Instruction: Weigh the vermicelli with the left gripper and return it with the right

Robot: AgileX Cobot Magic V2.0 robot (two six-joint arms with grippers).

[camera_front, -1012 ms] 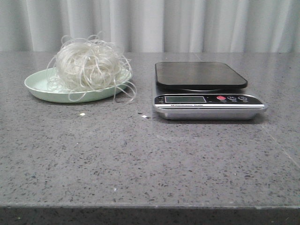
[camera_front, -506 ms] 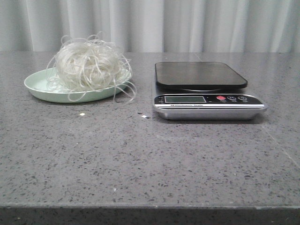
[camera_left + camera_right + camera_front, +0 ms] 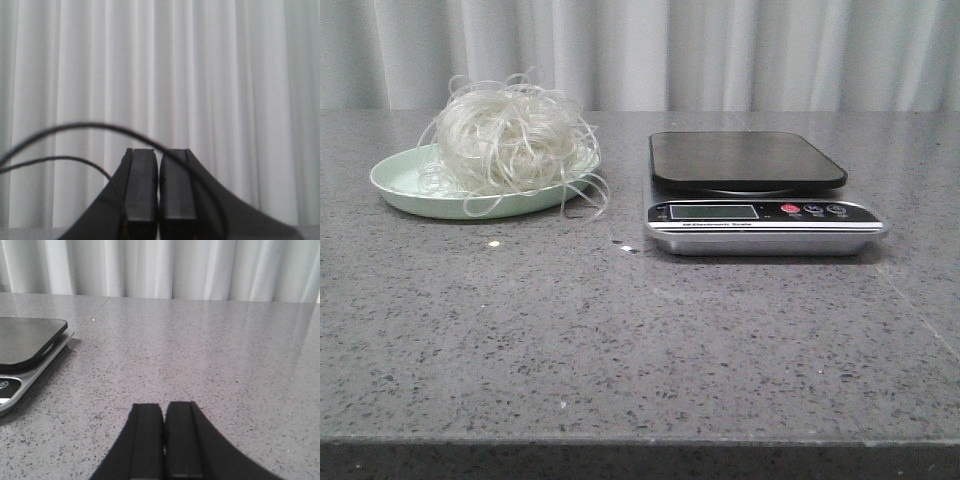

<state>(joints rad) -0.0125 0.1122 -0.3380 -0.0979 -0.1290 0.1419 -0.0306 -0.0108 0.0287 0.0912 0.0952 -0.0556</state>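
Front view shows no change since earlier frames: fluffy whitish vermicelli (image 3: pixel 510 135) remains on pale green plate (image 3: pixel 395 180) at 9 o'clock of the scale (image 3: pixel 760 205), left gripper (image 3: pixel 158 200) and right gripper (image 3: pixel 165 440) both closed, empty, so weighing has not started.

Black claw (image 3: pixel 159 190) — thin dark cables (image 3: pixel 75 127).

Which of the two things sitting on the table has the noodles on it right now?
The pale green plate on the left holds the vermicelli; the scale on the right has a bare black platform.

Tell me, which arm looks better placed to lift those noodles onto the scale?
Probably the left: the vermicelli sits on the plate on the robot's left, the scale right. Neither arm is near yet.
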